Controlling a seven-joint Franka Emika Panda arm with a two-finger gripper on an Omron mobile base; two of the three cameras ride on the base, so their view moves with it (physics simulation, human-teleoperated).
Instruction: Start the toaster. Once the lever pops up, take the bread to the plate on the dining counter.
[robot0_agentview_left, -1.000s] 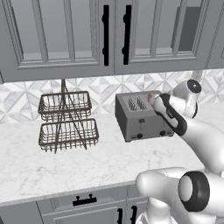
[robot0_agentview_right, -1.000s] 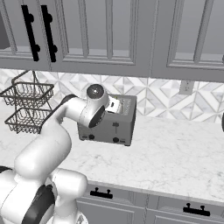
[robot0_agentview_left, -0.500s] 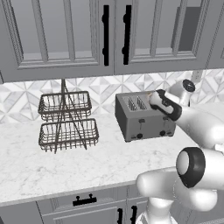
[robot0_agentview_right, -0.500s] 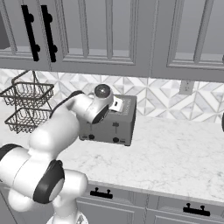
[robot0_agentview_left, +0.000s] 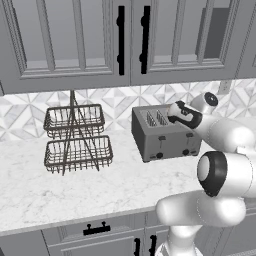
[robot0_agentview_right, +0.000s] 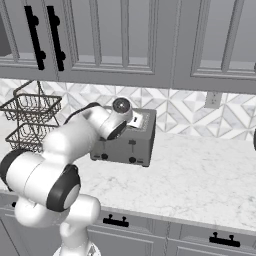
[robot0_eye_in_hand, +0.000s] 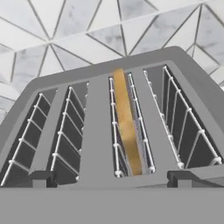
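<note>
The toaster (robot0_agentview_left: 165, 134) stands on the marble bench (robot0_agentview_left: 75, 185) against the tiled wall, well to the right of the two-tier wire basket (robot0_agentview_left: 76, 137), and the arm's end effector (robot0_agentview_left: 181, 114) hangs just over its top, towards the right-hand end. In the hand view the end effector (robot0_eye_in_hand: 111, 177) looks forward and down at a slant over the slots, its two dark tips spread as wide as they go and holding nothing. The bread (robot0_eye_in_hand: 127, 129) sits edge-up in the third slot from the left in that view, sunk between the wire guides, its long edge running along the slot and away from the camera. It lies almost directly between the tips and just below them, so the bread itself is already lined up with the end effector. The levers, though, are on the toaster's front face (robot0_agentview_right: 131, 146), below and to the near side of where the end effector now hangs, and they look to be in the raised position as far as I can tell. My reading is that starting the toaster calls for a shift out over the front edge and down onto the lever serving the bread's slot, rather than any reach into the slots yet.
</note>
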